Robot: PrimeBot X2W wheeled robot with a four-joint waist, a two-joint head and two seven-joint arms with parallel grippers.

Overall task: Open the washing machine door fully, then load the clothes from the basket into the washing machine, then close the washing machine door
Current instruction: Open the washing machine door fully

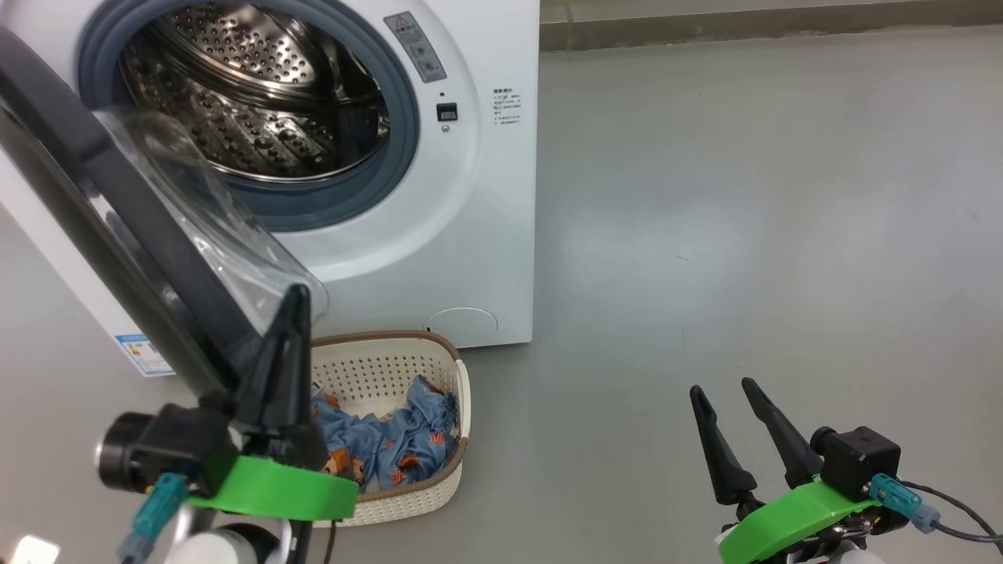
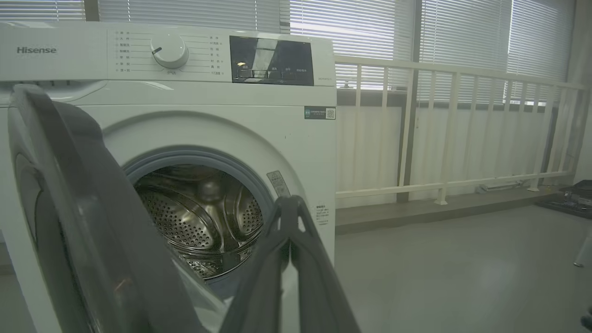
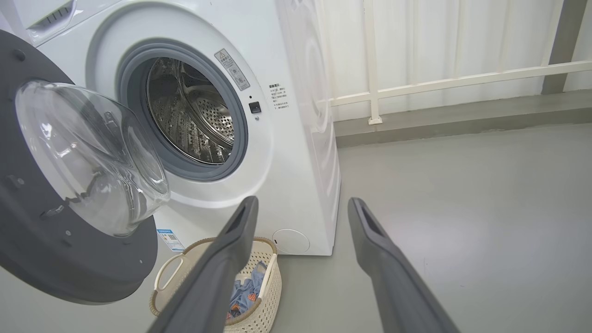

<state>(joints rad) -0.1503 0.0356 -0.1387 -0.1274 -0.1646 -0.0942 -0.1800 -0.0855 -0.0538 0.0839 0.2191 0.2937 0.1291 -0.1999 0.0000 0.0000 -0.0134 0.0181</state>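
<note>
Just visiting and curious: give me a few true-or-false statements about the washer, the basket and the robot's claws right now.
1. The washing machine door is open. True.
2. The clothes lie in the drum. False: they lie in the basket; the drum looks empty.
3. The right gripper is open and empty. True.
4. The left gripper holds clothes. False: it is shut, empty, beside the door's rim.
5. The basket sits atop the washing machine. False: it stands on the floor before it.
</note>
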